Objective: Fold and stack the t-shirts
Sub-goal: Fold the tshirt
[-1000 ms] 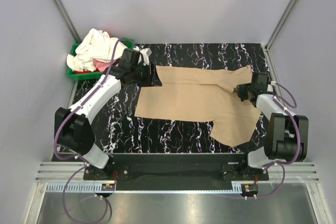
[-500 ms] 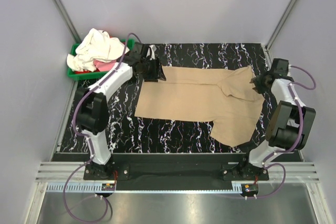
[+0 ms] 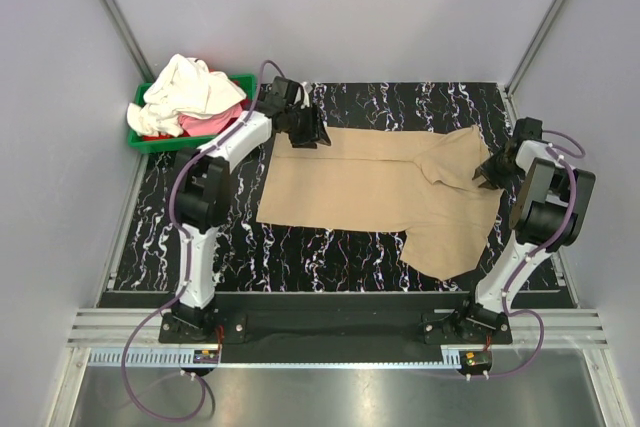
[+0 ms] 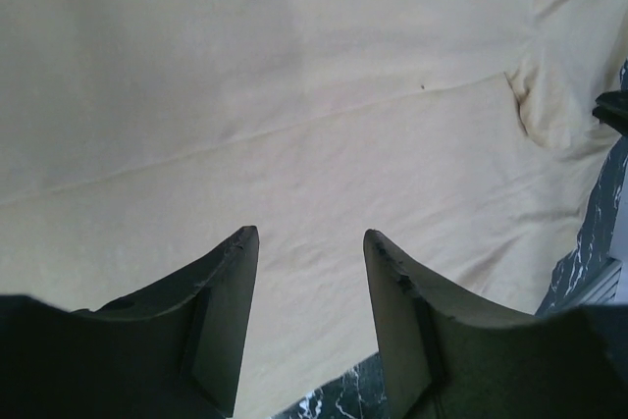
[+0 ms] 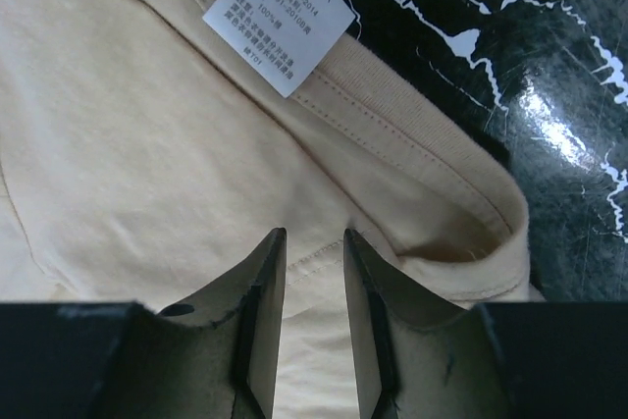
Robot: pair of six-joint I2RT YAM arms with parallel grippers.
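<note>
The tan-khaki t-shirt (image 3: 370, 187) lay spread flat on the black, white-veined table (image 3: 330, 252), its body running left to right across the middle and one sleeve (image 3: 445, 247) reaching toward the near edge on the right side. The left gripper (image 3: 310, 132) hung over the shirt's far left corner, and the left wrist view showed its two fingers (image 4: 221, 311) standing wide apart above smooth cloth, with nothing caught between them. The right gripper (image 3: 487, 173) sat at the shirt's right end, close to the table's right edge. In the right wrist view its fingers (image 5: 260, 301) stood only a little apart, a narrow slot between them through which the tan fabric below could be seen; no cloth appeared pinched in that slot, so it read as slightly parted and holding nothing. Just beyond those fingertips ran the ribbed collar (image 5: 432, 159), curling at the shirt's edge against the dark table, with a white size label (image 5: 278, 19) lying on the inner side of the neck. Off the far left corner of the table stood a small green bin (image 3: 148, 144), and heaped in it were the cream-white t-shirt (image 3: 190, 87), bunched on top and spilling over the rim, and the pink-red t-shirt (image 3: 205, 124) showing underneath it, both well apart from the tan one
</note>
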